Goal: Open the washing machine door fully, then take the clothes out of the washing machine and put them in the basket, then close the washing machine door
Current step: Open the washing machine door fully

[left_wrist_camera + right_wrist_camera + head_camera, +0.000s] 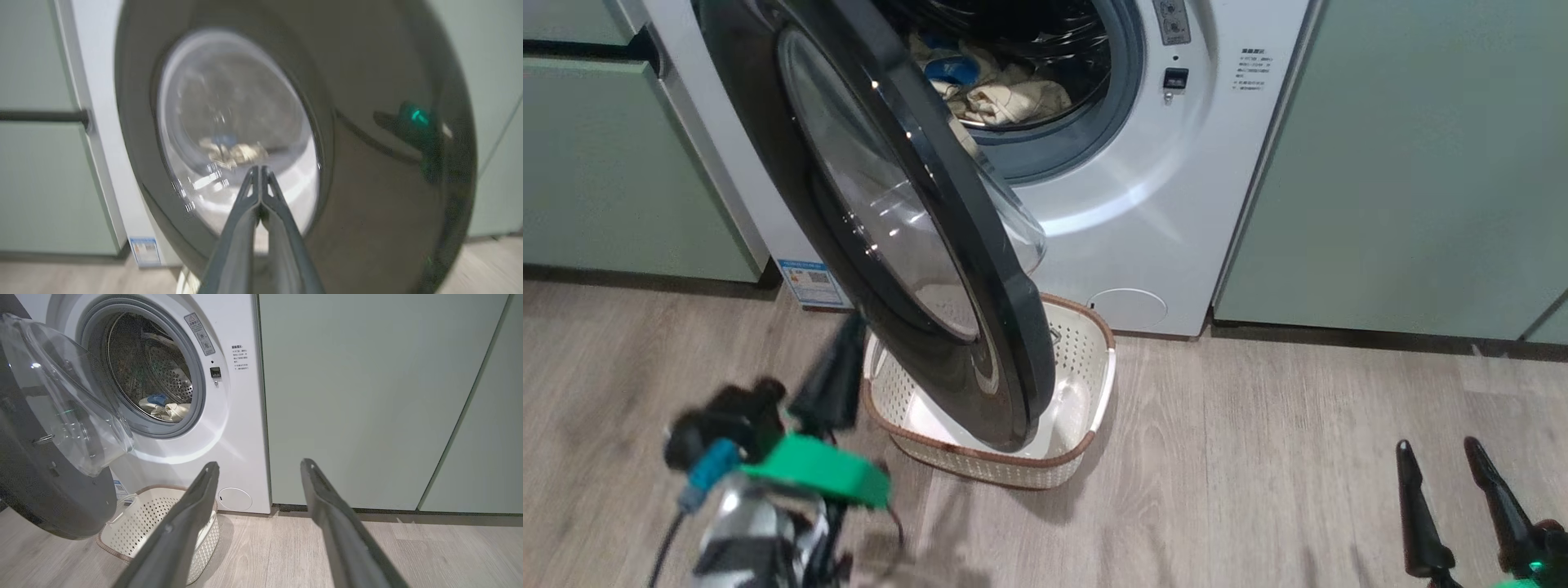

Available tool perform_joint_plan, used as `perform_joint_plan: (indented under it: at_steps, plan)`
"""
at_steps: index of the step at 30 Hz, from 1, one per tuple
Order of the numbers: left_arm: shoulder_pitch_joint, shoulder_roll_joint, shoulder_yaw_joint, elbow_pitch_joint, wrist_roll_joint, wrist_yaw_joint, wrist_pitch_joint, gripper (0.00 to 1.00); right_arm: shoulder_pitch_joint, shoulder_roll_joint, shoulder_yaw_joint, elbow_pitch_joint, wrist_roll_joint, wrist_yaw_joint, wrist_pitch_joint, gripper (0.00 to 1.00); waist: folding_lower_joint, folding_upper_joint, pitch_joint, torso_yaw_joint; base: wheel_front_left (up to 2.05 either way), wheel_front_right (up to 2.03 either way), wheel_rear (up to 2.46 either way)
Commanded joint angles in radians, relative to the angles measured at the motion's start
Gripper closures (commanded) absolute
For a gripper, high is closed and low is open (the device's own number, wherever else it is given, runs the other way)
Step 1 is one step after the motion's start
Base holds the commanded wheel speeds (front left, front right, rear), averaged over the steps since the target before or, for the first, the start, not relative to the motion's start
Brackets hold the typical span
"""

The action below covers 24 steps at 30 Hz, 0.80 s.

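Left pincer (259, 171), fingers together and empty, should push the half-open glossy black-rimmed glass door (882, 229) steadily toward 9 o'clock, clear of the cream perforated basket (1107, 347) beneath; right pincer (1437, 447) stands apart at 5 o'clock.

Black door (882, 220) ajar; clothes (1005, 98) inside washing machine (1143, 204).

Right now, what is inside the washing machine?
Cream clothes with a blue patch lie low in the washing machine. In the head view the door hides the left of the drum.

Basket (1088, 361) partly behind door (882, 220)
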<state>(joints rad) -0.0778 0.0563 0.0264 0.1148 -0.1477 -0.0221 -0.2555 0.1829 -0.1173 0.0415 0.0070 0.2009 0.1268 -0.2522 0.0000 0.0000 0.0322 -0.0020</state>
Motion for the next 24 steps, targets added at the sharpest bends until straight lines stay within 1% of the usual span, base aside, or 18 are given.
perform_joint_plan:
  at_steps: [1,2,7,10,14,17,20,24]
  plan:
    - [-0.081,0.024,0.042,-0.084,0.02,0.014,-0.006,1.0,-0.016,-0.008,0.015,-0.035,-0.011,0.004,-0.009,0.0,0.0,0.0,-0.001,0.0,0.0,0.0,0.0]
    - [-0.081,0.024,0.042,-0.084,0.02,0.014,-0.006,1.0,-0.016,-0.008,0.015,-0.035,-0.011,0.004,-0.009,0.0,0.0,0.0,-0.001,0.0,0.0,0.0,0.0]
    - [-0.146,0.034,0.051,-0.255,0.047,0.035,-0.006,1.0,-0.014,-0.006,0.006,-0.046,-0.018,0.004,-0.009,0.0,0.0,0.0,-0.002,-0.001,0.0,0.0,0.0]
    - [-0.183,0.033,0.028,-0.348,0.063,0.033,-0.006,1.0,-0.012,-0.005,0.002,-0.054,-0.024,0.004,-0.01,0.0,0.0,0.0,-0.001,-0.004,0.0,0.0,0.0]
    - [-0.222,0.029,-0.044,-0.44,0.079,0.008,0.006,1.0,-0.011,-0.004,-0.007,-0.063,-0.029,0.004,-0.01,0.0,0.0,0.0,0.003,-0.014,0.0,0.0,0.0]
    - [-0.235,0.019,-0.107,-0.476,0.064,-0.008,0.051,1.0,-0.011,-0.002,-0.011,-0.07,-0.032,0.004,-0.01,0.0,0.0,0.0,0.006,-0.024,0.0,0.0,0.0]
    - [-0.231,0.009,-0.172,-0.486,0.027,-0.016,0.11,1.0,-0.013,0.003,-0.015,-0.07,-0.033,0.004,-0.01,0.0,0.0,0.0,0.008,-0.035,0.0,0.0,0.0]
    - [-0.206,0.001,-0.268,-0.458,-0.027,-0.023,0.192,1.0,-0.014,0.008,-0.015,-0.073,-0.037,0.004,-0.01,0.0,0.0,0.0,0.015,-0.047,0.0,0.0,0.0]
